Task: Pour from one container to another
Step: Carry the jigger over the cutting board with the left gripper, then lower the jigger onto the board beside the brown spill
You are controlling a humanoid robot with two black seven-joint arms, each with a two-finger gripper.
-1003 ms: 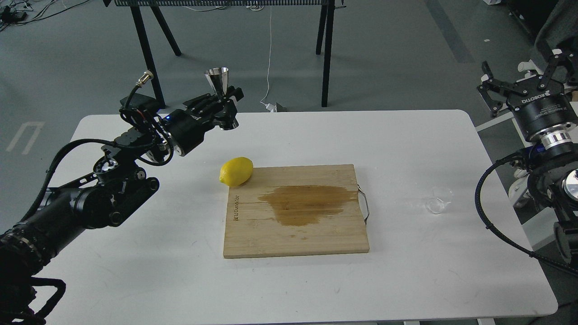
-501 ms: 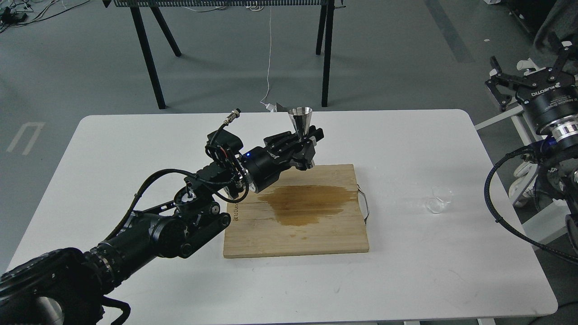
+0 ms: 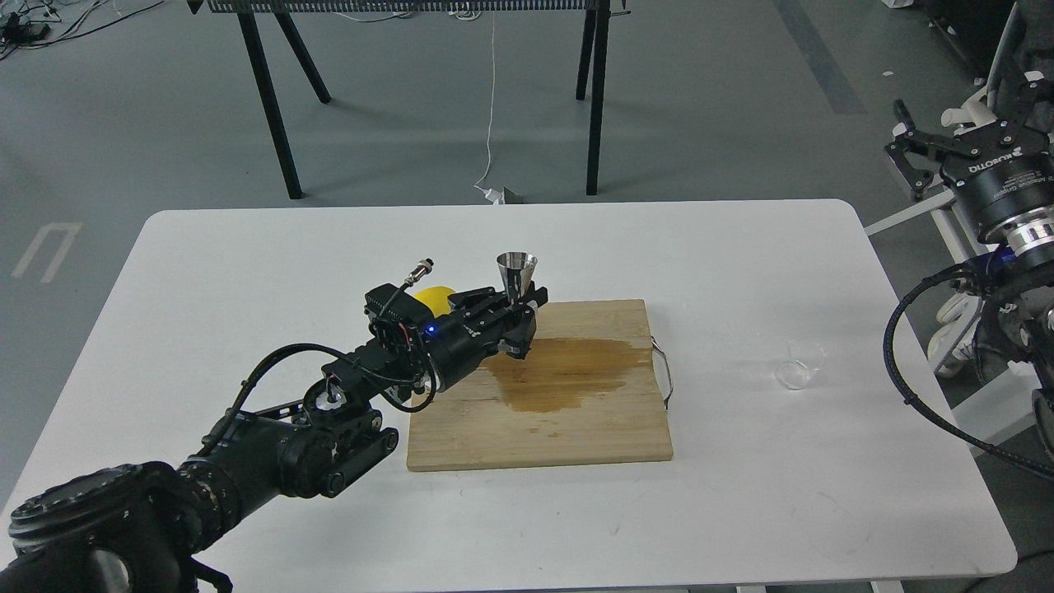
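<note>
The glass cup [image 3: 797, 366] is sitting alone on the white table [image 3: 247, 272] at the right of the frame, well apart from everything else, and nothing is holding it. The steel jigger [image 3: 516, 276] is being gripped around its lower half by the left gripper [image 3: 517, 317], its mouth pointing up, just above the centre of the frame over the upper left part of the wooden cutting board [image 3: 568, 428]. The right gripper [image 3: 959, 144] is hanging in the upper right corner with its fingers spread and empty, off past the table edge. Judging from this, the biggest risk is the pour itself: the jigger's mouth is narrow and it is being held in the air, so a cup tipped over it from a bad angle is likely to spill past the rim. The board is already carrying a wide dark wet patch [image 3: 560, 371], which could make a jigger set down there slide or tip. The cup is clear and hard to make out against the white table, so the right arm may be misjudging its edge, knocking it over or toward the table's right side. The lemon [image 3: 435, 298], half hidden behind the left arm, is sitting close enough to be nudged and rolled.
</note>
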